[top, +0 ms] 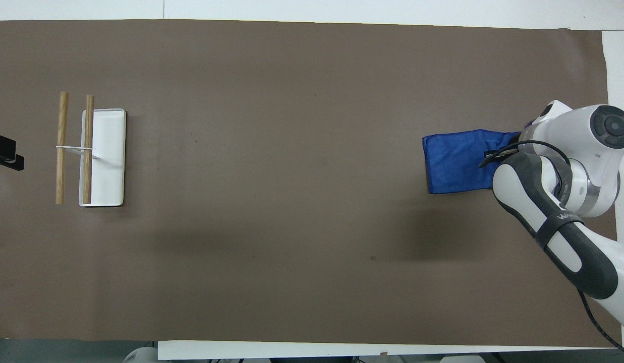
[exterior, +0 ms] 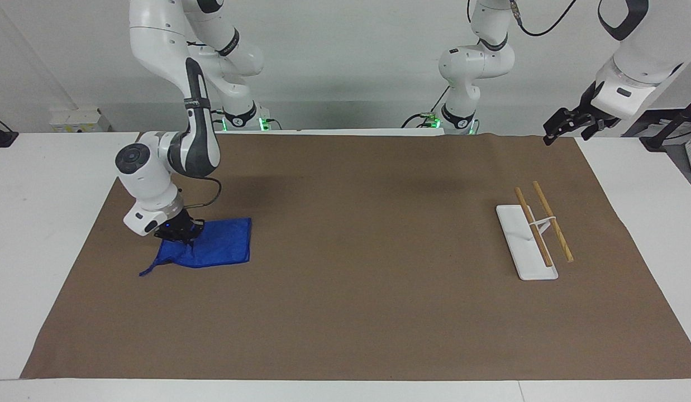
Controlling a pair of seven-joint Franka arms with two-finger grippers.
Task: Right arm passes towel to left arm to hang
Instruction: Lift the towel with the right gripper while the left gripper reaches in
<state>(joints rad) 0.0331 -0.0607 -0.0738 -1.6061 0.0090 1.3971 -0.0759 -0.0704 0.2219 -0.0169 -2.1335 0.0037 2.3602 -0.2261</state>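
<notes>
On the brown-covered surface, at the right arm's end, the towel is pinched in the closed jaws of the right gripper; a lift toward the waiting, open-jawed left gripper is judged to be required next.

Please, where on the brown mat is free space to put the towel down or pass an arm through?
The brown mat is bare between the towel and the white rack. It is crowded only where the right gripper pinches the towel and where the rack stands. The left gripper waits high by the mat's end, beside the rack.
</notes>
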